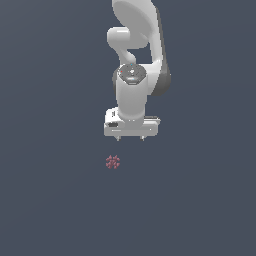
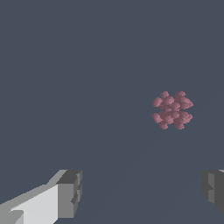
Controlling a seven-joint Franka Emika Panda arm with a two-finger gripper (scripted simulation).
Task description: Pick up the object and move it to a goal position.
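The object (image 1: 113, 162) was a small dark red-maroon cluster of tiny balls, raspberry-like, bumpy all over, and much narrower than the gripper body. It sat on the flat dark grey floor (image 1: 45, 200), apart from the arm, nothing touching it.

In the exterior view it lay just left of the gripper's centre line and below it in frame. The white gripper (image 1: 130, 138) hung above, pointing straight down, with two short fingertips showing under the wide hand; the white arm (image 1: 132, 95) rose behind it and out the top of frame.

The wrist view gave what the exterior one couldn't: individual balls of the cluster (image 2: 172, 110) resolved clearly, pinkish-maroon, in a roughly round clump. It also showed both fingers (image 2: 70, 194) set wide apart at the frame edge, so jaws spread open, holding nothing. The object was ahead of the fingers, within the span of the gap but nearer one finger. The exterior view alone showed the arm's pose.
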